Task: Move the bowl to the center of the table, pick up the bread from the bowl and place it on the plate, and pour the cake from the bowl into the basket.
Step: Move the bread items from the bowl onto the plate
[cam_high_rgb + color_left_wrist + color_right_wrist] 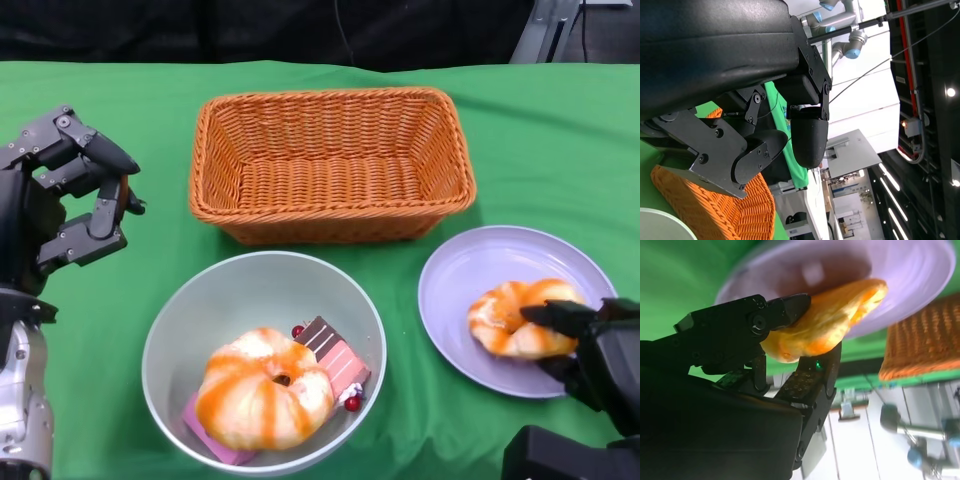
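Right hand [590, 350], black, many-fingered: grasping a glazed orange-striped bread ring [515, 318], resting on the round lilac plate [470, 270]. Advice: part the fingers gently, lift straight away, avoid dragging the bread. Beside the plate: grey-white bowl [200, 300] with another glazed bread [262, 390] atop pink cake slices [340, 360]. Beyond the plate: woven orange basket [330, 165]. Left hand [75, 190]: raised, nearly closed, empty.
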Action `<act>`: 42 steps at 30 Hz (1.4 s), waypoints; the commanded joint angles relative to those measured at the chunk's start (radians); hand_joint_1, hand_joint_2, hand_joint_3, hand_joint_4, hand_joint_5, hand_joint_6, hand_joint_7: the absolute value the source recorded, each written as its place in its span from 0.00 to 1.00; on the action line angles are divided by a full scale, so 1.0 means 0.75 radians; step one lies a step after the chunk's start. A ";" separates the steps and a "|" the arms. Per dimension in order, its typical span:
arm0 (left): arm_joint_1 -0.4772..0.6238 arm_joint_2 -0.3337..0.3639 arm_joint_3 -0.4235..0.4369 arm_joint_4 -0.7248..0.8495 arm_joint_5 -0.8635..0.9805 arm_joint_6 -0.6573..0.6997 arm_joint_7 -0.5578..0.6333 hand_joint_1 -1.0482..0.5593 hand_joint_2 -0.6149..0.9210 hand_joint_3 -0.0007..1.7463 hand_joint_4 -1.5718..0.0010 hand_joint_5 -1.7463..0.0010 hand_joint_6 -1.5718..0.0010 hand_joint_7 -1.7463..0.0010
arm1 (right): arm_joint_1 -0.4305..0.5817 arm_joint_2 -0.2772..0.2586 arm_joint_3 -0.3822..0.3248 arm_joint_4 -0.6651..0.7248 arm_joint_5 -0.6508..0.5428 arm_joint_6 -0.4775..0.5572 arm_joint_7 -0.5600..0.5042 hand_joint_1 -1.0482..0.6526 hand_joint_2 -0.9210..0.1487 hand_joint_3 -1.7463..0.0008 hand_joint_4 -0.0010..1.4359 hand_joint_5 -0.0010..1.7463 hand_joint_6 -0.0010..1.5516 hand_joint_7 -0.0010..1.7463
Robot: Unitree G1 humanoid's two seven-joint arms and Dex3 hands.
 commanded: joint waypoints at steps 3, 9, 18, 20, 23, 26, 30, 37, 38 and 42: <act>-0.007 0.021 0.011 0.008 -0.019 0.008 -0.004 0.64 0.77 0.64 0.48 0.11 0.49 0.24 | 0.110 -0.026 0.010 -0.228 -0.019 0.128 0.166 0.40 0.06 1.00 0.53 0.06 0.52 0.00; -0.007 0.026 0.006 0.010 -0.023 0.002 -0.010 0.64 0.78 0.63 0.48 0.11 0.49 0.24 | 0.197 -0.021 0.012 -0.456 -0.049 0.246 0.321 0.37 0.06 1.00 0.39 0.00 0.42 0.00; -0.013 0.023 0.008 0.029 0.002 -0.023 -0.001 0.64 0.77 0.65 0.49 0.10 0.49 0.23 | 0.249 -0.011 -0.005 -0.575 -0.065 0.280 0.340 0.31 0.04 0.99 0.32 0.00 0.38 0.00; -0.014 0.023 0.008 0.030 0.001 -0.021 -0.001 0.64 0.77 0.65 0.49 0.10 0.49 0.23 | 0.250 -0.009 -0.006 -0.578 -0.067 0.282 0.339 0.31 0.04 0.99 0.31 0.00 0.37 0.00; -0.012 0.019 0.008 0.028 0.003 -0.011 0.009 0.64 0.77 0.65 0.49 0.11 0.49 0.23 | 0.261 0.009 -0.019 -0.622 -0.059 0.301 0.345 0.27 0.01 0.98 0.26 0.00 0.34 0.00; -0.011 0.018 0.007 0.023 0.002 0.002 0.010 0.64 0.78 0.64 0.48 0.10 0.49 0.23 | 0.281 0.018 -0.037 -0.684 -0.047 0.329 0.379 0.27 0.00 0.98 0.19 0.00 0.33 0.00; -0.016 0.022 0.007 0.039 0.012 -0.015 0.013 0.64 0.78 0.64 0.49 0.10 0.49 0.23 | 0.303 0.026 -0.054 -0.748 -0.038 0.361 0.443 0.28 0.00 0.98 0.12 0.00 0.32 0.00; -0.014 0.023 0.008 0.037 0.002 -0.013 0.007 0.64 0.79 0.62 0.48 0.11 0.49 0.23 | 0.326 0.034 -0.060 -0.798 -0.017 0.379 0.523 0.30 0.01 0.99 0.07 0.00 0.30 0.00; -0.013 0.025 0.008 0.038 0.006 -0.018 0.009 0.64 0.79 0.62 0.48 0.11 0.49 0.23 | 0.329 0.036 -0.061 -0.804 -0.015 0.385 0.539 0.30 0.01 0.99 0.07 0.00 0.30 0.00; -0.013 0.024 0.010 0.032 -0.005 -0.011 0.001 0.64 0.79 0.63 0.48 0.11 0.49 0.23 | 0.334 0.037 -0.059 -0.818 -0.021 0.397 0.576 0.31 0.01 0.99 0.08 0.01 0.28 0.00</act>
